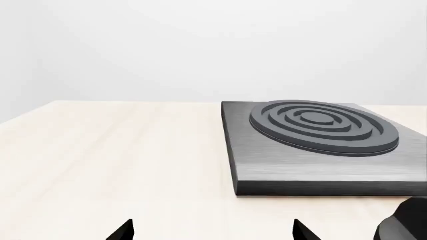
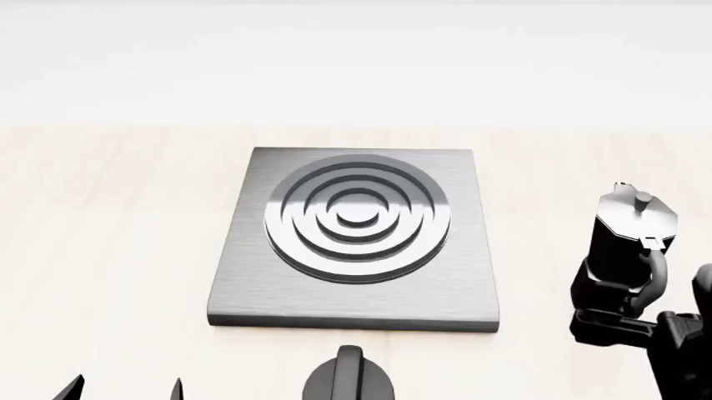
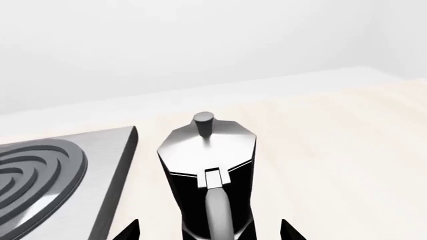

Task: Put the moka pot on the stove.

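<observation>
The moka pot (image 2: pixel 629 229), black and faceted with a silver lid and knob, stands upright on the table right of the stove (image 2: pixel 356 237). The stove is a square brushed-grey plate with a ring burner. In the right wrist view the pot (image 3: pixel 210 165) shows its handle side, with the stove edge (image 3: pixel 100 165) beside it. My right gripper (image 3: pixel 210 231) is open, its tips either side of the pot's lower body and handle, not touching; in the head view it (image 2: pixel 618 304) sits just in front of the pot. My left gripper (image 1: pixel 213 231) is open and empty over bare table, short of the stove (image 1: pixel 300 165).
A black round knob with a ridge (image 2: pixel 347 379) sits just in front of the stove's near edge; it also shows in the left wrist view (image 1: pixel 408 222). The light wood table (image 2: pixel 112 250) runs back to a white wall. My left fingertips (image 2: pixel 72 388) show at the lower left.
</observation>
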You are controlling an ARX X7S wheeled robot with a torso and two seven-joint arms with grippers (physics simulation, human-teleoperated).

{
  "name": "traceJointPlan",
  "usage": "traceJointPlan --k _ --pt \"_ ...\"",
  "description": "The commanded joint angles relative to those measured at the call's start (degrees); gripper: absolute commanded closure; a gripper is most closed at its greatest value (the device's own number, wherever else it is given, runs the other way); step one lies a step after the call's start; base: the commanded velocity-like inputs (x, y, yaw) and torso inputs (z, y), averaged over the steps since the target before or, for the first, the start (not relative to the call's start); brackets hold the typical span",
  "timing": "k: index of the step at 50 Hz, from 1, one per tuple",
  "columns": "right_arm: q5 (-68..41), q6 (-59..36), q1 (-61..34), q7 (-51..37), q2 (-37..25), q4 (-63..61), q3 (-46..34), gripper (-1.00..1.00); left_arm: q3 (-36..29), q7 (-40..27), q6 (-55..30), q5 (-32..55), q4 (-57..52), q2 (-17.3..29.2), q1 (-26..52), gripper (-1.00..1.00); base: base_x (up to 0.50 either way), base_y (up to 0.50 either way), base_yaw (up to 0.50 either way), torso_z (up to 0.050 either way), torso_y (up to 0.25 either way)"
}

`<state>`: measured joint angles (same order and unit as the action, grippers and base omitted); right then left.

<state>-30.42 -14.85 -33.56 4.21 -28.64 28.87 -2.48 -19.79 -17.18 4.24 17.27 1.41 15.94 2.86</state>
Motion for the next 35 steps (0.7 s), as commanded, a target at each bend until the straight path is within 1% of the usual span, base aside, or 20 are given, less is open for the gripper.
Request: traceJointPlan --k 1,16,35 --pt "0.0 2.5 -2.4 3.1 0.7 5.5 -0.1 -1.0 -0.2 -0.1 0.1 0.2 0.0 0.1 0.1 -1.0 0.0 0.0 0.0 0.0 0.0" --pt "1.0 6.5 -5.0 5.6 0.9 13.4 0.0 -1.0 -0.4 -0.3 0.2 0.3 0.1 0.3 0.1 -1.0 0.0 0.0 0.0 0.0 0.0" --pt "2.1 7.4 -7.6 6.7 1.3 16.6 -1.0 -1.0 -0.7 -0.5 0.3 0.5 0.1 0.5 0.2 -1.0 0.0 0.0 0.0 0.0 0.0"
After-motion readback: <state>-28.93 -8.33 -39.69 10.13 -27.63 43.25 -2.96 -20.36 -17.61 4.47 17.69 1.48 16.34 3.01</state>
